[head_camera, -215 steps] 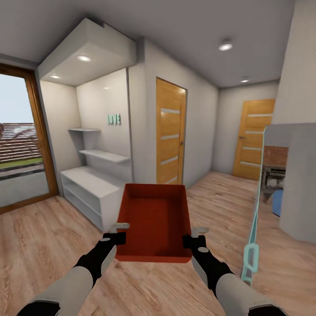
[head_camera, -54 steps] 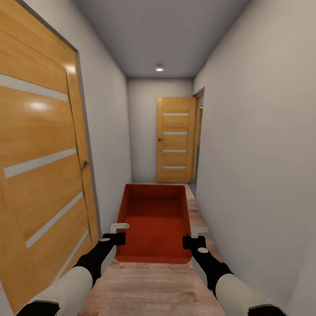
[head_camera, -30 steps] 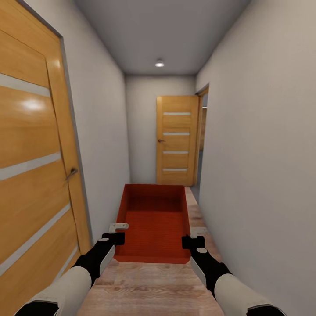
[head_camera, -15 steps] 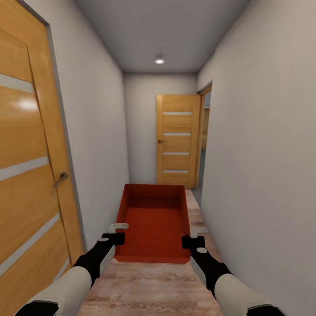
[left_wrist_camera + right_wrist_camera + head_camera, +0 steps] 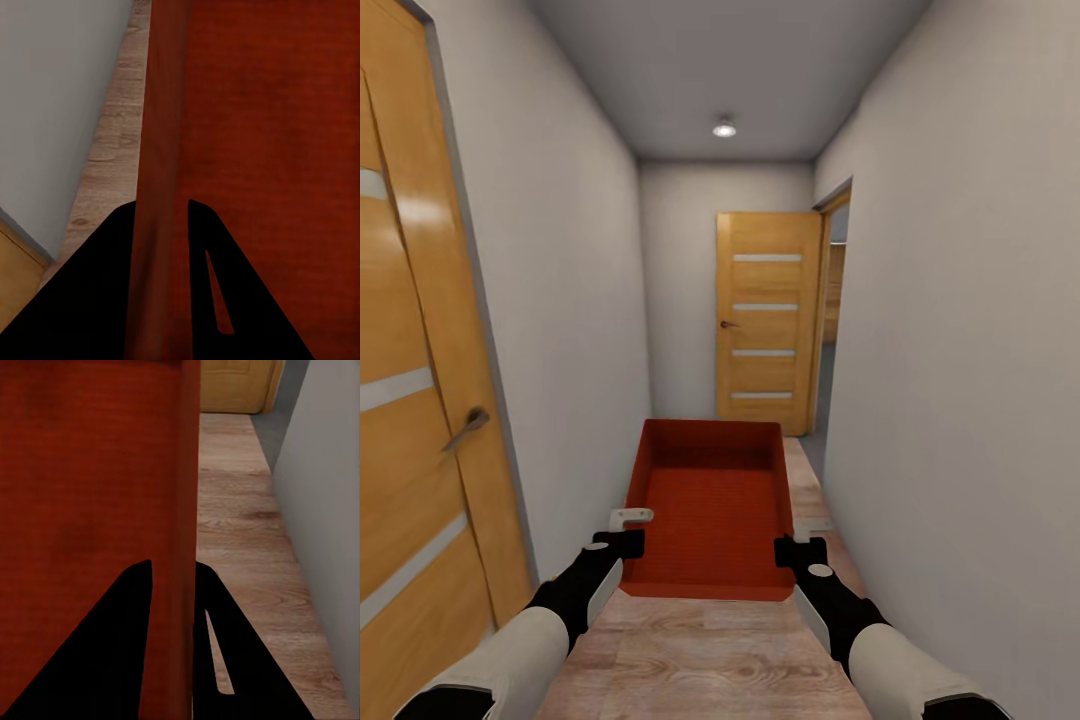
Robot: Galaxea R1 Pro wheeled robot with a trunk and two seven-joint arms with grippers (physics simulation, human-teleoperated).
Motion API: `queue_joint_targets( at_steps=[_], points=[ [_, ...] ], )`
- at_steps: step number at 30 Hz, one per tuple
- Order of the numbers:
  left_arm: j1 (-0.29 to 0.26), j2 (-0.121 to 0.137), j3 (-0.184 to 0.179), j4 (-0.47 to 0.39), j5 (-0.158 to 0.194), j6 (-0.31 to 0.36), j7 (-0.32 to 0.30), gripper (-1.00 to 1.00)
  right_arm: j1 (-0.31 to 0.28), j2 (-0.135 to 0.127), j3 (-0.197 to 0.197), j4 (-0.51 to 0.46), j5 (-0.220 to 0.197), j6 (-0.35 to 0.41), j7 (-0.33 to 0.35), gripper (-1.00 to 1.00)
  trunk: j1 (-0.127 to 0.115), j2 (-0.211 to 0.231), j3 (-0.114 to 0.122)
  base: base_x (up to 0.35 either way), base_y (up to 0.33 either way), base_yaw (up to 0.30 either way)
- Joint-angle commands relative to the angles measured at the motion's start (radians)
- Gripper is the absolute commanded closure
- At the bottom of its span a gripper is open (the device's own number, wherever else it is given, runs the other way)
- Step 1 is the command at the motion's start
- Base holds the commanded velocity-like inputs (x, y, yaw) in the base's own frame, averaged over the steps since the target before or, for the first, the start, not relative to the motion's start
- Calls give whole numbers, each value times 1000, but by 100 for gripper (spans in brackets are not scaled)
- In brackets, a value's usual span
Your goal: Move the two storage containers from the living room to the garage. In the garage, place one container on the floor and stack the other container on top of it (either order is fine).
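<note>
One orange-red storage container (image 5: pixel 708 505) hangs in front of me, held level between both arms above a light wood plank floor. My left gripper (image 5: pixel 628 528) is shut on its left wall, and the left wrist view shows that wall (image 5: pixel 157 187) pinched between the black fingers. On the opposite side my right gripper (image 5: pixel 807 532) is shut on the right wall (image 5: pixel 187 510), a finger on each face. The bin is empty inside. I am in a narrow hallway; the garage is out of view.
Pale walls (image 5: pixel 570 330) close in on both sides of the corridor. A wooden door (image 5: pixel 410 400) with a lever handle stands close at the left. Another wooden door (image 5: pixel 765 320) stands at the far end, beside an opening (image 5: pixel 832 330) in the right wall.
The view has advanced down the hallway: the left door has slid further out of frame and the far door looms larger. The container stays held the same way between both grippers.
</note>
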Motion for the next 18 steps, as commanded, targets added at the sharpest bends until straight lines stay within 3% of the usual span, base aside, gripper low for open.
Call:
queue_joint_targets(
  at_steps=[1, 18],
  points=[
    [-1, 2, 20, -5, -15, -17, 82, 100, -1, -39, -13, 3, -5, -2, -84, 100, 1, -1, -1, 323, 0, 0],
    [-1, 3, 22, -5, -14, -16, 81, 100, 0, -39, -13, 3, -5, -1, -84, 100, 1, -1, -1, 323, 0, 0]
  ],
)
